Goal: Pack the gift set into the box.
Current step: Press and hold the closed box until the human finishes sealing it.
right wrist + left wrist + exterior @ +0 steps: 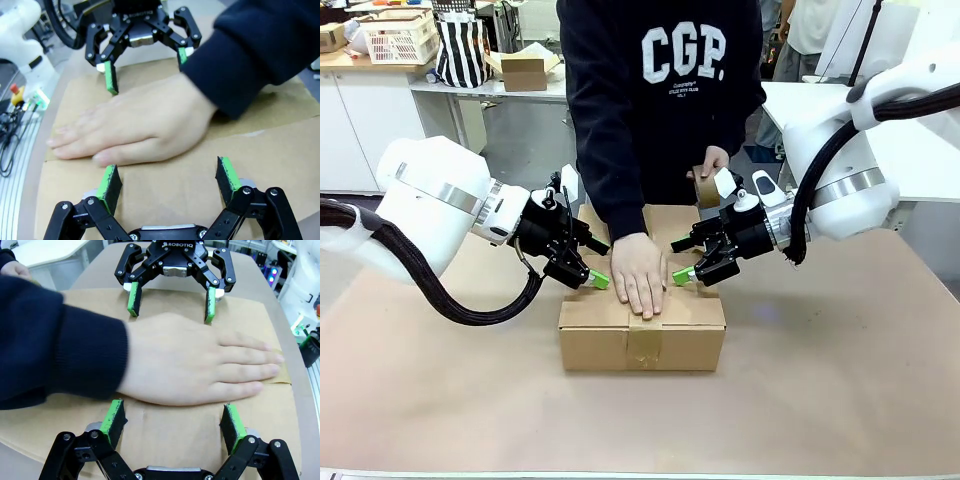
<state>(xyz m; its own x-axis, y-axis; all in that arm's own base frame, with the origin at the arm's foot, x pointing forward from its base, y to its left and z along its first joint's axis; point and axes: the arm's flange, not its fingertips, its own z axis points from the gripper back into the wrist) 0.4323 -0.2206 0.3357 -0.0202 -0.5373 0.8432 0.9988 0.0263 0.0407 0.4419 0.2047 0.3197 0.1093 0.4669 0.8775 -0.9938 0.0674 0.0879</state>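
Brown paper covers the bench (840,400); the box (642,335) sits closed between both spread, empty tools, left tool (588,272) and right tool (688,262), under the person's hand (640,272).

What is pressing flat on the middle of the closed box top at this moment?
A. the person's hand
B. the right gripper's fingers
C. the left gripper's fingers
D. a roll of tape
A: the person's hand lies palm-down on the box top, between the open left gripper and open right gripper.
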